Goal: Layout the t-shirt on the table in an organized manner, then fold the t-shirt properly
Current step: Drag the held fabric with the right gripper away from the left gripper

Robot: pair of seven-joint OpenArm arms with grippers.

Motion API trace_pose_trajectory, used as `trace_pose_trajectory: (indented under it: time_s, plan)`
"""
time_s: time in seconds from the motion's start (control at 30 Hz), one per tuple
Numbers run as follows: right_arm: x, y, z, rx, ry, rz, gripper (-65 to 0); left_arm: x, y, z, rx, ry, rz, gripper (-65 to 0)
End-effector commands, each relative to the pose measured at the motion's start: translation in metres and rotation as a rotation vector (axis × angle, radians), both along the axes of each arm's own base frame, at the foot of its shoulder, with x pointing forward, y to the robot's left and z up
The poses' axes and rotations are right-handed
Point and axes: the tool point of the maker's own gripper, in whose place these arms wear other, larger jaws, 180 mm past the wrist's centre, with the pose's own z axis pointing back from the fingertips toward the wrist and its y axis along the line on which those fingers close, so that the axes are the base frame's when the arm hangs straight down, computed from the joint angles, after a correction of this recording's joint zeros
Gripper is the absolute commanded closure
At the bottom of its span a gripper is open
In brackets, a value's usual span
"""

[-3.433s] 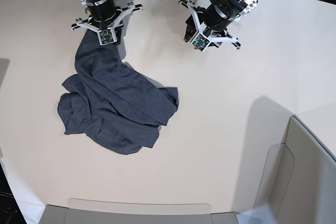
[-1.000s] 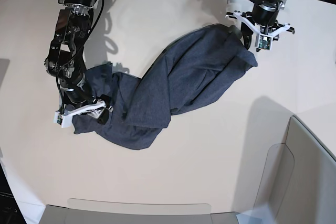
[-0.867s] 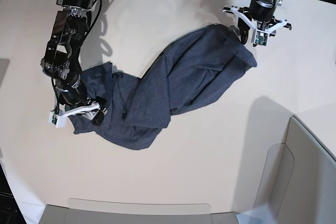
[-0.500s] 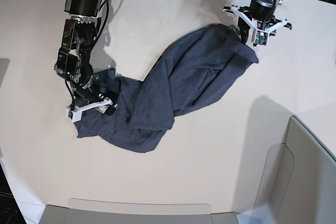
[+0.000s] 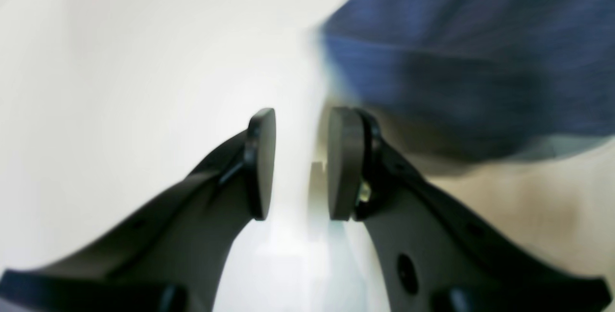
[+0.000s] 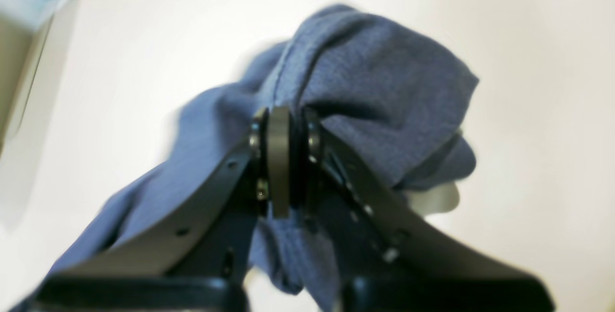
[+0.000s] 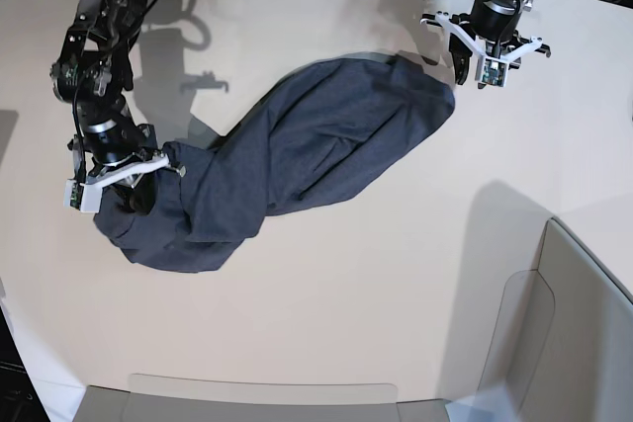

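Observation:
The dark navy t-shirt (image 7: 297, 145) lies bunched in a long diagonal band across the table (image 7: 376, 294), from lower left to upper right. In the base view my right gripper (image 7: 134, 195) sits at the shirt's lower left end. The right wrist view shows this gripper (image 6: 283, 158) shut on a fold of the t-shirt (image 6: 375, 86), which drapes over and around the fingers. My left gripper (image 7: 463, 66) hovers at the far right, just beyond the shirt's upper end. It stands open (image 5: 300, 163) with nothing between its pads, and the blurred t-shirt (image 5: 471, 52) lies beside it.
A grey-beige bin wall (image 7: 564, 323) rises at the lower right corner. A low flat panel (image 7: 257, 387) runs along the table's front edge. Dark cables hang behind the table's rounded far edge.
My right gripper has shut on the shirt and drawn it to the left. The shirt's upper end has slid away from the left gripper, which has stayed in place and open.

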Motion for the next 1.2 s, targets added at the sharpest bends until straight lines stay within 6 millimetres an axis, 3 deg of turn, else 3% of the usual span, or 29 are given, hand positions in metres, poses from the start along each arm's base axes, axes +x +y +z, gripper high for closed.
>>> trace_pose_trajectory:
  time_s: [0.0,0.27,0.57,0.87,0.97,1.17]
  plan:
    - [-0.004,-0.003,0.009,-0.025,-0.027,0.007,0.0,0.003,0.001,0.009,0.004,-0.038,-0.001,-16.7]
    - [-0.053,-0.015,-0.037,-0.050,0.149,0.077,0.0,0.003,0.002,0.009,0.010,-0.030,-0.004,-16.7]
    - [-0.079,-0.033,-0.048,-0.118,0.247,0.155,0.0,0.003,0.001,0.008,0.008,-0.029,-0.008,-16.8]
    - [-0.088,-0.040,-0.050,-0.145,0.283,0.183,-31.7,0.003,0.000,0.007,0.007,-0.026,-0.008,-17.0]
    - [-0.087,-0.042,-0.048,-0.158,0.281,0.189,-35.6,0.002,0.000,0.007,0.004,-0.026,-0.007,-17.0]
    - [-0.091,-0.060,-0.032,-0.083,0.269,0.165,-35.6,-0.001,0.000,0.000,-0.004,-0.005,-0.002,-17.0]
